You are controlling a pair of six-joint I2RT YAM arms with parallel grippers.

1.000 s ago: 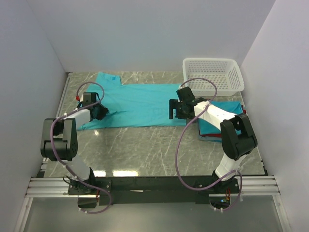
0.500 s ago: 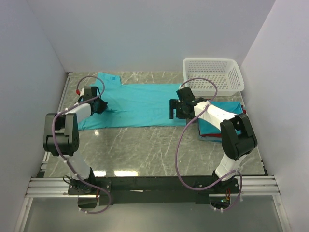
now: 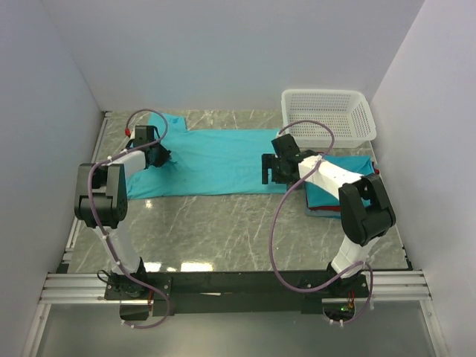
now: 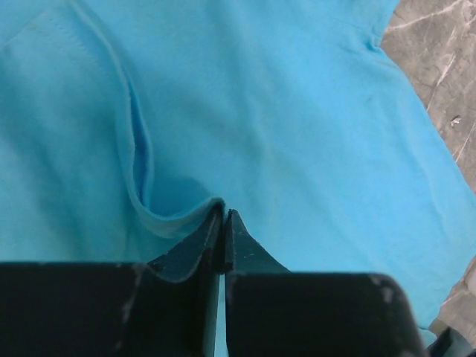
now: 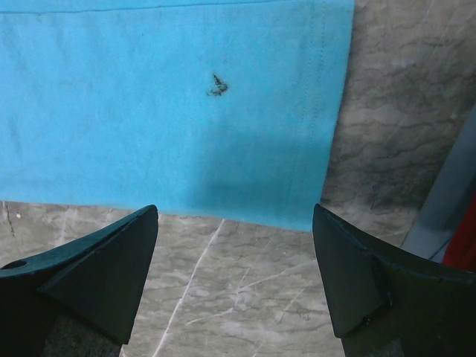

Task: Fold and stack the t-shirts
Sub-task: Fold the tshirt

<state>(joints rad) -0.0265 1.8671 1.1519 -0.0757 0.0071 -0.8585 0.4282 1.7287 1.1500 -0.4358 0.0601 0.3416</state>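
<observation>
A teal t-shirt point(image 3: 212, 160) lies spread flat across the far middle of the table. My left gripper point(image 3: 159, 155) is at its left sleeve end, shut on a fold of the teal cloth point(image 4: 178, 219). My right gripper point(image 3: 265, 168) hovers open over the shirt's right hem corner point(image 5: 312, 201), with bare table between its fingers. A stack of folded t-shirts point(image 3: 336, 187), teal on top with red and dark blue beneath, sits at the right under my right arm.
A white mesh basket point(image 3: 327, 115) stands at the back right. Walls close in the table on the left, back and right. A dark speck point(image 5: 217, 85) marks the shirt near the hem.
My left gripper has moved toward the far side along the shirt's left end, dragging the sleeve cloth with it. The right arm has not moved.
</observation>
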